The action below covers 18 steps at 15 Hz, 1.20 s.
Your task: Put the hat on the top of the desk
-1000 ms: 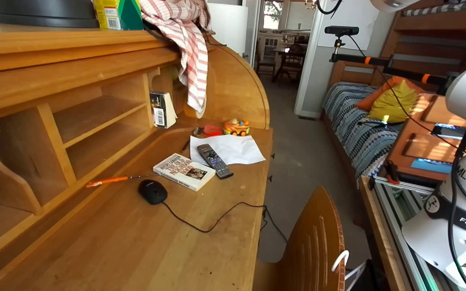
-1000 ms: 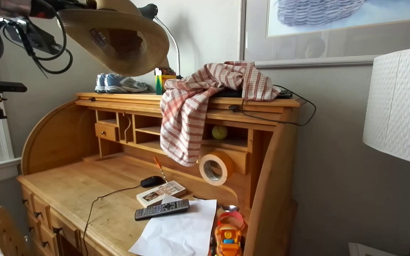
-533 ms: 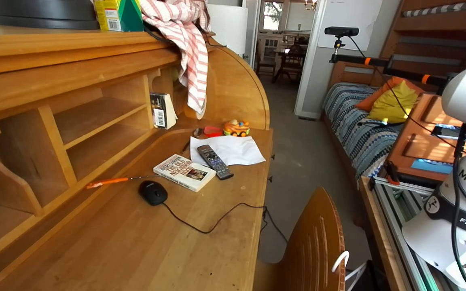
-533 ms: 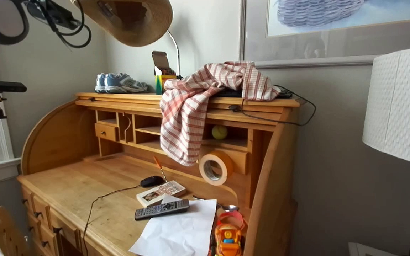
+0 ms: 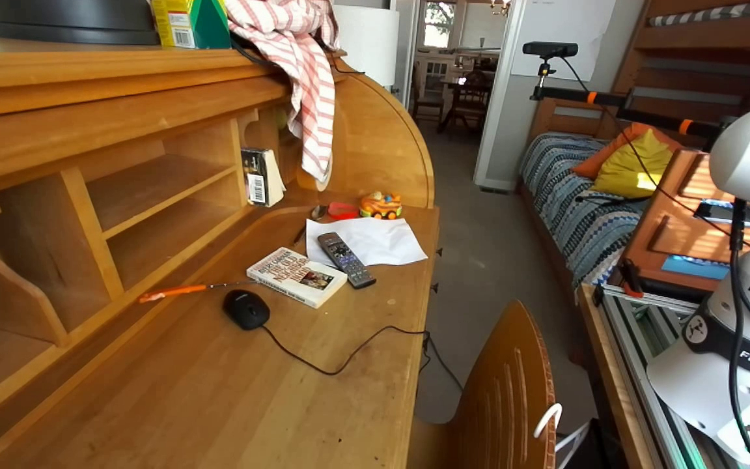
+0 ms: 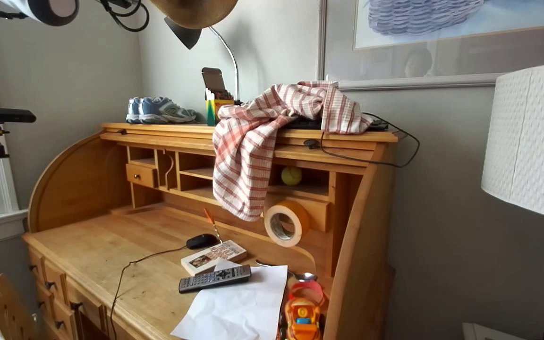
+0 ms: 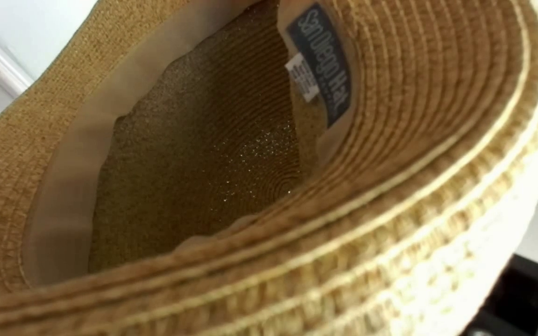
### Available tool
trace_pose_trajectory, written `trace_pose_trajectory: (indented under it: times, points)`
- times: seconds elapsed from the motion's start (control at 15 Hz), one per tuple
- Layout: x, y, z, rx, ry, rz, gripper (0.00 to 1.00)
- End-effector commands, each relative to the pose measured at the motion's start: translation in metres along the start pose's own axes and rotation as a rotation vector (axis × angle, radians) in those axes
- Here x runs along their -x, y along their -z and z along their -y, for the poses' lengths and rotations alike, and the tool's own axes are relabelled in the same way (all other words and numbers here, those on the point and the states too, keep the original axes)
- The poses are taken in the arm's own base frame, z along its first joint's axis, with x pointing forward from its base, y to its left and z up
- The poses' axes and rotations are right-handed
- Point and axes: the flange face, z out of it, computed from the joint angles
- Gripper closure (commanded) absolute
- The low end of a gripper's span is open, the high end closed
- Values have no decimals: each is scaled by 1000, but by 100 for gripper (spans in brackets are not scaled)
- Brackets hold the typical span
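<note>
The straw hat (image 7: 231, 186) is up in the air, gripped by the hand (image 7: 526, 298), whose fingers the brim hides from me. The hat's hollow crown faces the wrist view, a blue label (image 7: 320, 63) inside. In an exterior view I catch only the hat's lower edge, higher than the worktop (image 6: 92, 241) and in front of a gooseneck lamp (image 6: 188, 37). Up on the raised back sit some shoes (image 6: 158, 111), a yellow-and-green box (image 6: 219, 111) and the checked cloth (image 6: 246, 156), drooping over the front edge. Lower down, a remote (image 6: 215, 278) lies partly on white paper (image 6: 234, 307) beside a paperback (image 6: 213, 257), a black mouse (image 6: 201, 241) near it.
</note>
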Motion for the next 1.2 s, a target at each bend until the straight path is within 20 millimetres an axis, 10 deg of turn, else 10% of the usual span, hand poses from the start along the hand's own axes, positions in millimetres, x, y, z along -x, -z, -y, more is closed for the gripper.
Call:
trace_pose_trajectory:
  times: [0.0,0.4,0.8,1.13]
  points:
    - [-3,-3,-9,12,-6,-20,98]
    - [-4,-5,-11,3,-30,-42,98]
    - [-25,-54,43,-214,3,-205,98]
    - [1,-113,78,-284,-137,-171,98]
